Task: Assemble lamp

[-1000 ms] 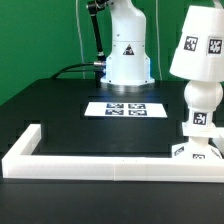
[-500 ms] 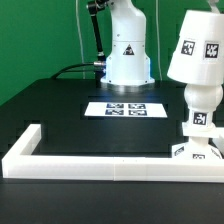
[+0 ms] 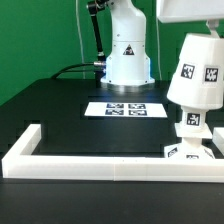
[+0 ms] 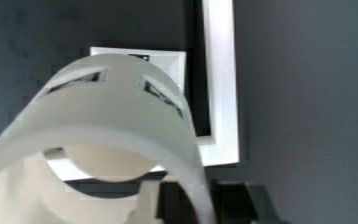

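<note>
The white cone shade (image 3: 197,68) hangs tilted at the exterior view's right, its lower end over the round bulb (image 3: 190,121). The bulb stands on the low base block (image 3: 188,151) next to the rail. In the wrist view the shade (image 4: 105,110) fills the lower left of the picture, and the bulb (image 4: 101,160) shows through its open end. My gripper (image 4: 220,205) is shut on the shade's wall, with dark fingers (image 4: 247,200) on either side of it. The gripper's white hand (image 3: 190,10) shows above the shade.
A long low white border rail (image 3: 90,165) runs along the front and the exterior view's left of the black table. The marker board (image 3: 127,108) lies mid-table. The arm's white pedestal (image 3: 128,50) stands behind it, with a green backdrop beyond.
The shade has come down onto the bulb. The white hand has come into view at the top.
</note>
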{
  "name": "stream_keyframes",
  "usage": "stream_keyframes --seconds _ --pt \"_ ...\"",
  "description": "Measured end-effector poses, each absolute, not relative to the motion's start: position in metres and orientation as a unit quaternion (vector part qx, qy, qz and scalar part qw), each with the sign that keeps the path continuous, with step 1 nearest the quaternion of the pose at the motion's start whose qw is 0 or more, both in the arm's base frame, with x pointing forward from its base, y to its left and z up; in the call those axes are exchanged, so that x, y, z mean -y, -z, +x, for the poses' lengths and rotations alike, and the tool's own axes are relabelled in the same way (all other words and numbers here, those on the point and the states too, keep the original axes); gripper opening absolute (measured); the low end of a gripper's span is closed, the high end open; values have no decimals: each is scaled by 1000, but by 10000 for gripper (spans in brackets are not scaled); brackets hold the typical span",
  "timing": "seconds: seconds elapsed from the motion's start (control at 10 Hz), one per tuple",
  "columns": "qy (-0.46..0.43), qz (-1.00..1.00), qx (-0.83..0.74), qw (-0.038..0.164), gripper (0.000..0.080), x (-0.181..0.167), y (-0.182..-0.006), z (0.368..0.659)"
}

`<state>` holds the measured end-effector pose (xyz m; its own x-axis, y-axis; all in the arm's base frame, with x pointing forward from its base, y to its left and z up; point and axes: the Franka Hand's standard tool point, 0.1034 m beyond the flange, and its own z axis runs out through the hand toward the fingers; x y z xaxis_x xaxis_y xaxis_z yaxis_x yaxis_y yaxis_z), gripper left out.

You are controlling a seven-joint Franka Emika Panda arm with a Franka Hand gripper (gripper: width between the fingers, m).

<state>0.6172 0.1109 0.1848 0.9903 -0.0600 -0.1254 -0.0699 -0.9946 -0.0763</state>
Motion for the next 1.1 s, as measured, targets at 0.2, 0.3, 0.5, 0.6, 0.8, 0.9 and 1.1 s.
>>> stream_keyframes --seconds 0.2,0.3,0.5,0.6,0.8,0.9,1.1 --pt "-62 -997 -33 38 45 -110 -175 617" --pt "-62 -997 -34 37 46 -109 -172 617" --pt "-62 -997 -36 36 49 -105 -168 617" --pt "-62 -997 -38 36 49 -103 -169 618" --pt "-62 -997 -39 36 252 -102 -169 618" --pt "-61 -997 -39 36 433 -101 -169 618" --pt "-62 -996 -43 36 623 -101 -171 618"
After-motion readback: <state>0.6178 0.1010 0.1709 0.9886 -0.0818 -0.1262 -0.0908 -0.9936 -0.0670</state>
